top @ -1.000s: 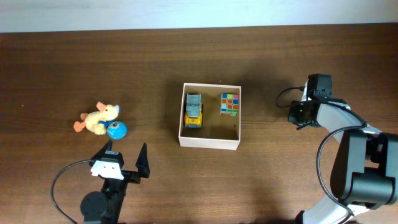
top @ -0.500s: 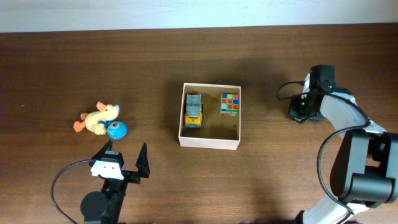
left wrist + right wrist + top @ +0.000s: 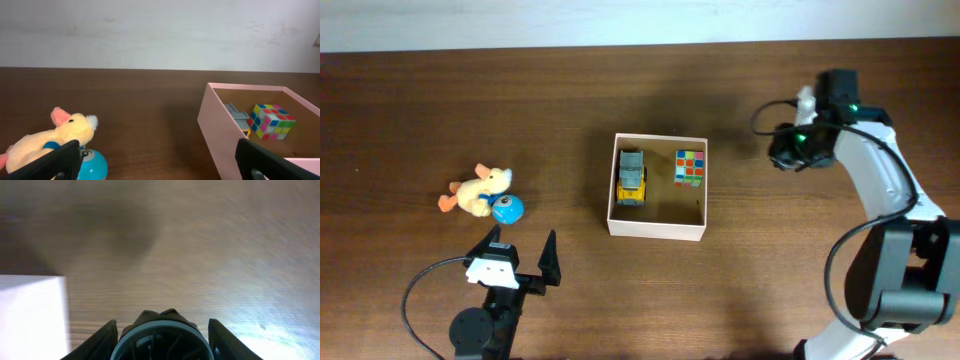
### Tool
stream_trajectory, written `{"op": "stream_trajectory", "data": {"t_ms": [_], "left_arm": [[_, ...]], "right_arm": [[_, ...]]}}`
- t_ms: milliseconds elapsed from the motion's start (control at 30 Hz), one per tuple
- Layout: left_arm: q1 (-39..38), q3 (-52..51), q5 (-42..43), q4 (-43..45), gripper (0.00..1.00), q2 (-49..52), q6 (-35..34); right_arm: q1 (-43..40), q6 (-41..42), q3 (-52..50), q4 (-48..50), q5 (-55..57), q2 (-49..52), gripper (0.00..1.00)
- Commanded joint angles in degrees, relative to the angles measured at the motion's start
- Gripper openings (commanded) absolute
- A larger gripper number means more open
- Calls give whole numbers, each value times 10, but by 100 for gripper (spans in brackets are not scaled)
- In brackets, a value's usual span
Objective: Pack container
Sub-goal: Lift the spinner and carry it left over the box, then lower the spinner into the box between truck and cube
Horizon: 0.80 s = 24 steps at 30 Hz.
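Note:
The container (image 3: 657, 229) is a square white-walled box with a tan inside, at the table's middle. It holds a yellow-grey toy car (image 3: 632, 178) and a colour cube (image 3: 690, 168). It also shows in the left wrist view (image 3: 220, 135), and its white corner shows in the right wrist view (image 3: 30, 315). My right gripper (image 3: 788, 150) is to the right of the container, above the table. It is shut on a dark round object with a grey rim (image 3: 160, 330). My left gripper (image 3: 520, 262) is open and empty at the front left.
A yellow plush animal (image 3: 478, 190) and a blue ball (image 3: 507, 208) lie touching at the left. Both show in the left wrist view, the animal (image 3: 55, 137) above the ball (image 3: 92, 165), just ahead of the left finger. A pale wall runs along the table's far edge.
My right gripper has moved left and toward the far side, closer to the container, with the dark round object. The left arm has not moved.

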Motion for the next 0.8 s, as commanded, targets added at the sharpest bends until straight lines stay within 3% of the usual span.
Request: {"op": "stream_trajectory", "data": {"t_ms": [0, 233, 767], "left_arm": [[-3, -3, 6, 1, 99, -5, 11], [-3, -3, 6, 1, 99, -5, 11], [-3, -3, 6, 1, 99, -5, 11]], "right_arm": [[56, -12, 48, -19, -19, -44, 51], [160, -12, 61, -12, -16, -87, 51], [356, 41, 60, -16, 144, -87, 51]]}}
